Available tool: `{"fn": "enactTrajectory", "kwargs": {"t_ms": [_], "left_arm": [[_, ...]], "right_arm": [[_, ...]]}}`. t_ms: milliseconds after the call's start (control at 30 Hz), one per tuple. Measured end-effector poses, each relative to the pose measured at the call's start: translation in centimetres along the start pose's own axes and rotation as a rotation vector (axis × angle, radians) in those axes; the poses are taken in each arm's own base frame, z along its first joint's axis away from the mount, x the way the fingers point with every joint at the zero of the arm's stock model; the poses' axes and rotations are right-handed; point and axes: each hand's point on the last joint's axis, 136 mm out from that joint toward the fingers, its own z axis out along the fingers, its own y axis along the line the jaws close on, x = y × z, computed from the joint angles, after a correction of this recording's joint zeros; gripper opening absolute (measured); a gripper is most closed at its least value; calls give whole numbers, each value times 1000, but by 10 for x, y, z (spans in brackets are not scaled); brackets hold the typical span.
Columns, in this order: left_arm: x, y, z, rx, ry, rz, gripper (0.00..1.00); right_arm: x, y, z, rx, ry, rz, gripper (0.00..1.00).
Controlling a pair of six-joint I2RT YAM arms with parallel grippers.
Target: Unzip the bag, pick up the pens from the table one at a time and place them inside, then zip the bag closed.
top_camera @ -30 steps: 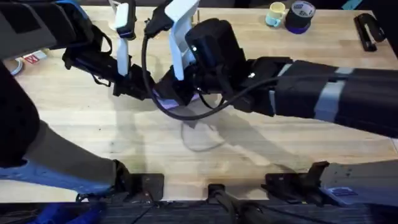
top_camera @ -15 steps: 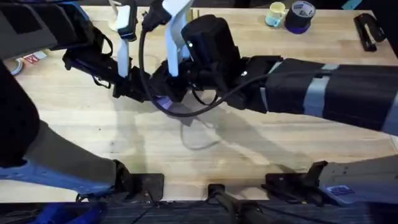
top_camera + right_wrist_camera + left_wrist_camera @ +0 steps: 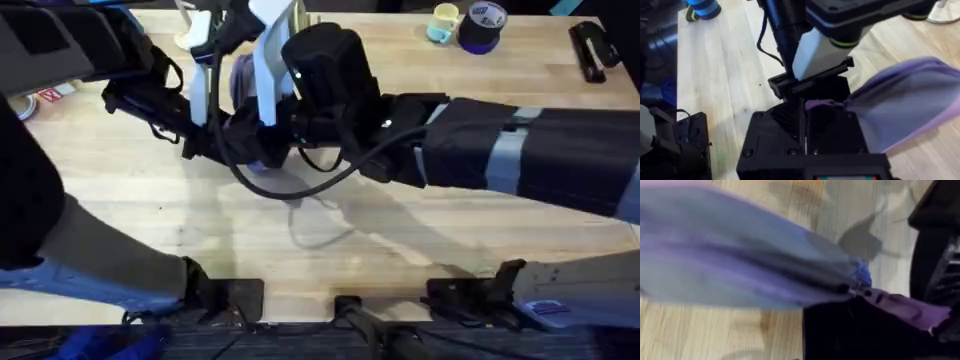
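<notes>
The lavender bag (image 3: 740, 265) hangs off the table (image 3: 150, 220) between my two grippers, which meet left of centre. My left gripper (image 3: 222, 145) is shut on the tab at the bag's end (image 3: 905, 307). Facing it, my right gripper (image 3: 802, 117) is shut, with a purple piece of that same end (image 3: 817, 105) at its fingertips. From there the bag's body (image 3: 910, 100) trails away, and a strip of it (image 3: 244, 78) shows behind the right wrist. A small blue spot (image 3: 863, 273) sits at the zipper end. The pens are hidden or out of view.
A black stapler (image 3: 590, 48) lies at the far right corner. A yellow cup (image 3: 443, 22) and a dark tape roll (image 3: 484, 26) stand on the far edge. The near half of the table is bare wood.
My right arm has shifted left, closing on the left gripper. More lavender fabric now shows behind the right wrist. The left arm has held still.
</notes>
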Motion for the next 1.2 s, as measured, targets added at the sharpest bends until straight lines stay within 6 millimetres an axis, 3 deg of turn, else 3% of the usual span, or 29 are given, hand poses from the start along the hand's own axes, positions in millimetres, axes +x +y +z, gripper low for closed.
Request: {"fn": "enactTrajectory", "kwargs": {"t_ms": [500, 733, 833, 933, 967, 1033, 1200], "left_arm": [[1, -1, -1, 1, -2, 2, 43], [1, 0, -2, -3, -9, 2, 43], [-10, 6, 0, -23, -55, 32, 43], [-22, 13, -3, -47, -100, 54, 43], [-21, 12, -3, -44, -100, 52, 43], [-22, 12, -3, -43, -102, 52, 43], [-22, 12, -3, -43, -103, 52, 43]], "right_arm": [[-5, 5, 2, 9, -14, -14, 29], [-18, 11, 4, -3, -37, -21, 50], [-53, 54, 0, -140, -128, -73, 479], [-85, 100, -20, -265, -205, -127, 916], [-93, 106, -29, -281, -225, -141, 971], [-105, 105, -46, -284, -245, -147, 991], [-96, 64, -69, -197, -161, -81, 997]]}}
